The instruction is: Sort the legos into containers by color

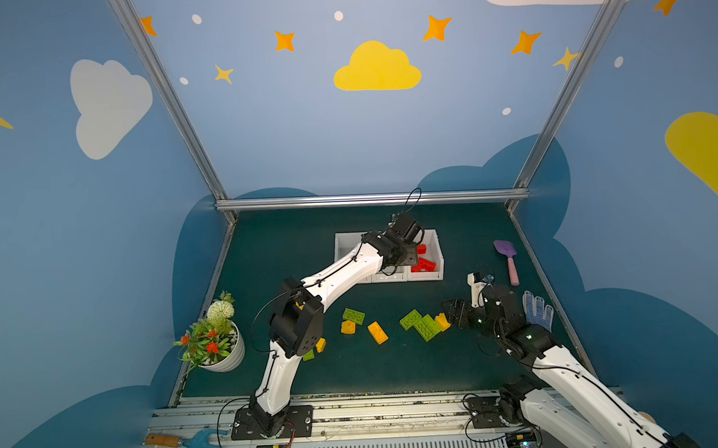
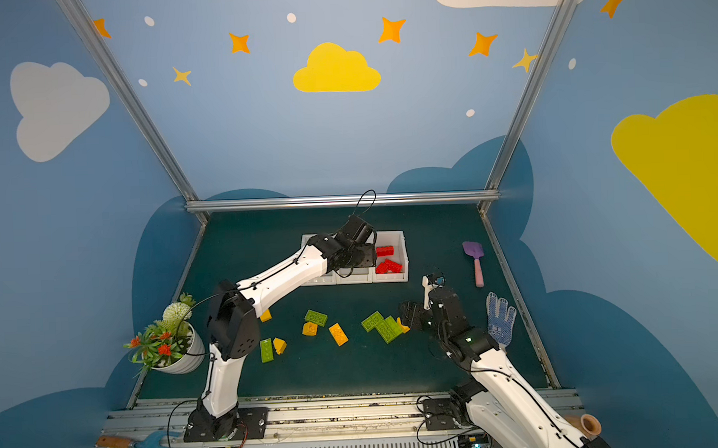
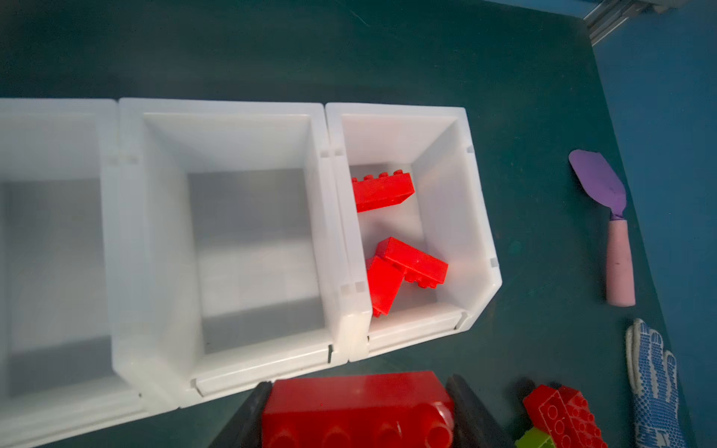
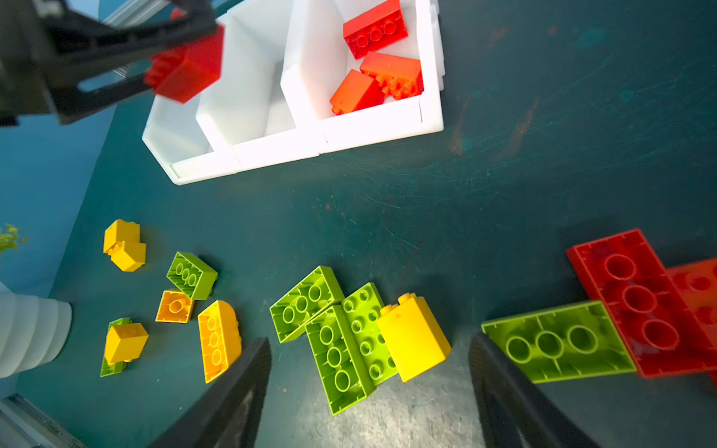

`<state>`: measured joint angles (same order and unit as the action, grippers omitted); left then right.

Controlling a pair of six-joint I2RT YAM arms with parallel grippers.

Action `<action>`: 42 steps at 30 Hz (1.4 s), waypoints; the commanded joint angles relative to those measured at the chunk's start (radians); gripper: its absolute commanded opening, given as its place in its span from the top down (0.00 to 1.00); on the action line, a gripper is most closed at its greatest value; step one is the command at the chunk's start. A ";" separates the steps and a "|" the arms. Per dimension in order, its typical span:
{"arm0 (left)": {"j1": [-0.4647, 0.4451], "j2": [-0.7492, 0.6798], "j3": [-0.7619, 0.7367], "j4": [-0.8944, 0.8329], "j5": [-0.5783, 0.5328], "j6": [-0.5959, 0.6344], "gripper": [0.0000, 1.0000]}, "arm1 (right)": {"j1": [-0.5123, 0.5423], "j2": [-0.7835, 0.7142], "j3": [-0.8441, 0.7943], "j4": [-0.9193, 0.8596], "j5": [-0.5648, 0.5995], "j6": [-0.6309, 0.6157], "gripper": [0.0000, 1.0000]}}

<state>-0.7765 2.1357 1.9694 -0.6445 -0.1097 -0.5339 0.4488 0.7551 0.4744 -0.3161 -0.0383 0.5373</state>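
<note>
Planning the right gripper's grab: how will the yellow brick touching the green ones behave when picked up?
The yellow brick looks like rigid moulded plastic, so probably stiff and light. Its glossy flat faces may slip slightly. It lies against a green brick, so lifting could nudge that.

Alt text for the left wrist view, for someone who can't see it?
The left gripper is shut on a red brick near three white bins. The end bin holds three red bricks; the middle bin is empty. A purple trowel and dotted glove lie nearby.
</note>
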 commanded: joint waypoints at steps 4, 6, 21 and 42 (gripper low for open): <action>0.002 0.182 0.284 -0.142 0.048 0.061 0.48 | 0.007 -0.008 -0.016 -0.037 -0.037 -0.008 0.22; 0.004 0.251 0.398 -0.184 0.056 0.066 0.48 | 0.007 -0.011 -0.018 -0.047 -0.038 -0.011 0.22; 0.024 0.418 0.592 -0.176 0.122 0.084 0.33 | 0.007 -0.038 -0.040 -0.054 -0.037 0.022 0.20; 0.018 -0.215 -0.208 0.153 0.116 -0.019 0.11 | -0.181 0.116 0.054 -0.158 0.077 0.059 0.17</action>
<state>-0.7555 2.0159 1.8805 -0.6247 0.0143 -0.5209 0.3111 0.8505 0.4988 -0.4408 0.0185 0.5743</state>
